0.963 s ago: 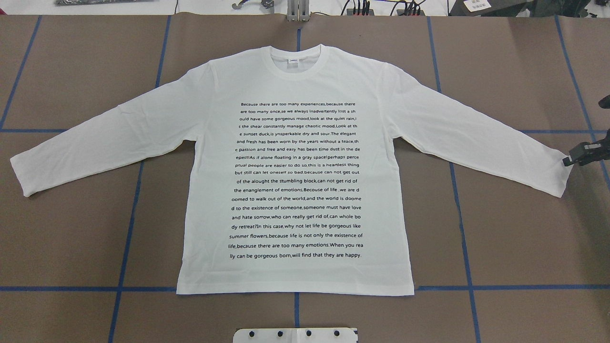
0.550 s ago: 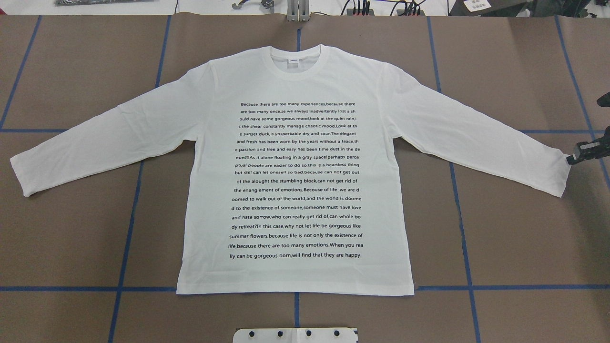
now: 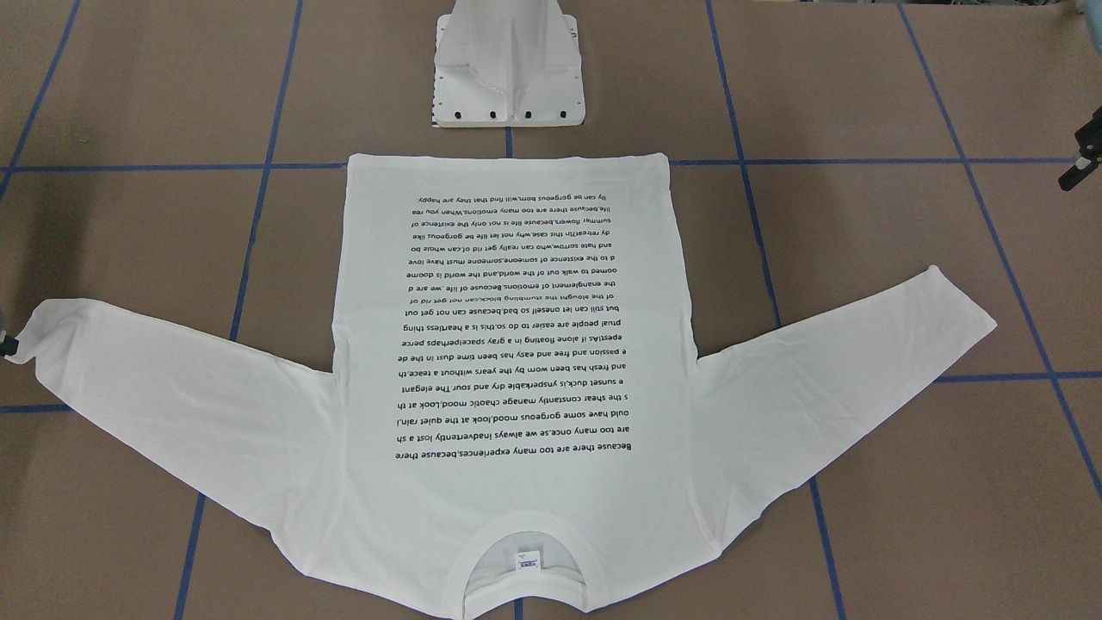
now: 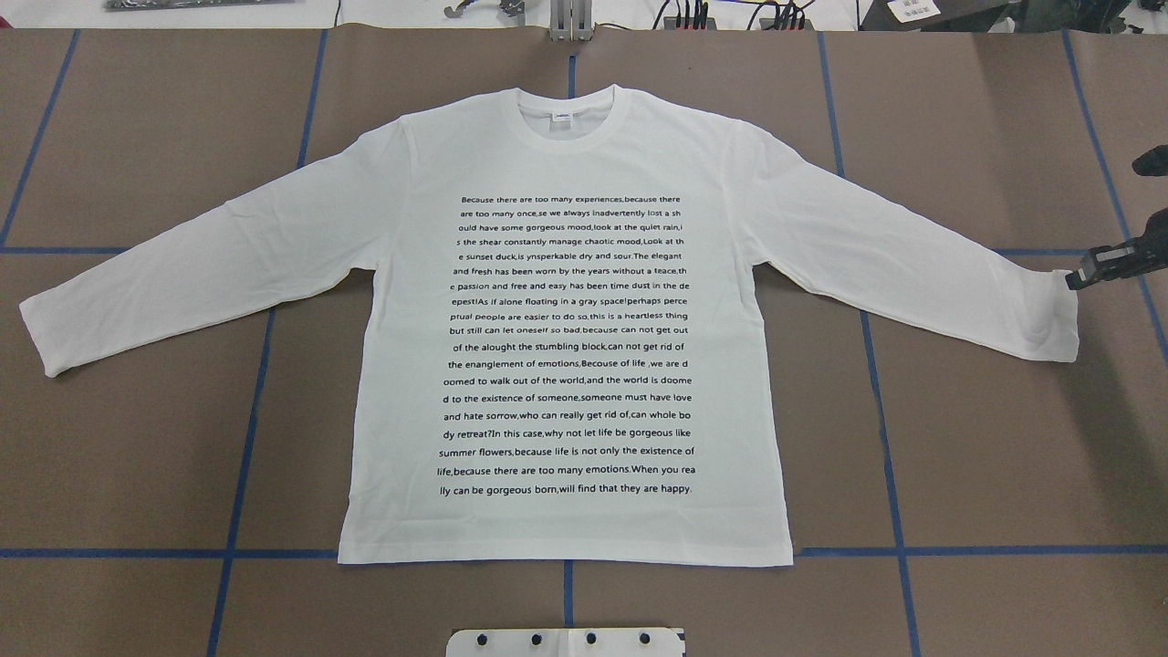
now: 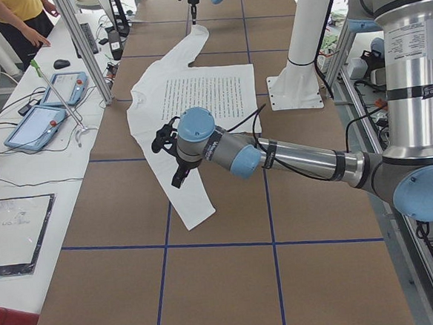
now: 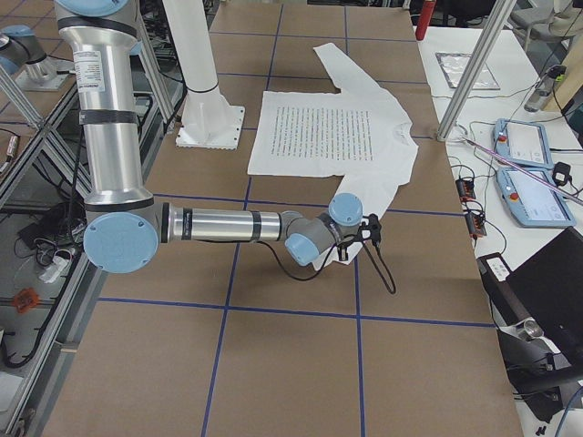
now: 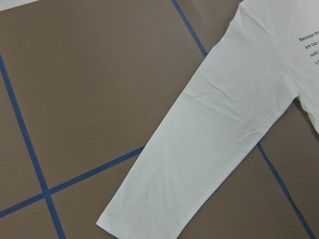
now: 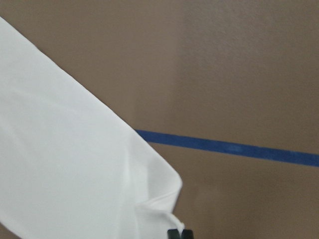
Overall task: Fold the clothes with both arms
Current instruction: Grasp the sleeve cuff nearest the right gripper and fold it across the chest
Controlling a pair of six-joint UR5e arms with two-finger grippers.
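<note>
The white long-sleeved T-shirt (image 4: 566,155) lies flat on the brown table, black text block up, collar away from the robot, both sleeves spread out. My right gripper (image 4: 1075,277) is shut on the upper corner of the right sleeve cuff (image 4: 1049,310) and holds it slightly raised; the pinched cuff (image 8: 75,174) fills the lower left of the right wrist view. My left gripper (image 3: 1080,164) hangs off the table near the left sleeve (image 7: 214,144), apart from it. It is out of the overhead view, and I cannot tell if it is open or shut.
The white pedestal base (image 3: 508,77) stands at the shirt's hem side. Blue tape lines (image 4: 237,456) cross the table. A side bench with teach pendants (image 5: 45,107) and a person (image 5: 13,17) lies beyond the collar edge.
My right gripper has moved away from the robot and slightly inward, taking the right cuff corner with it. The rest of the shirt has not moved.
</note>
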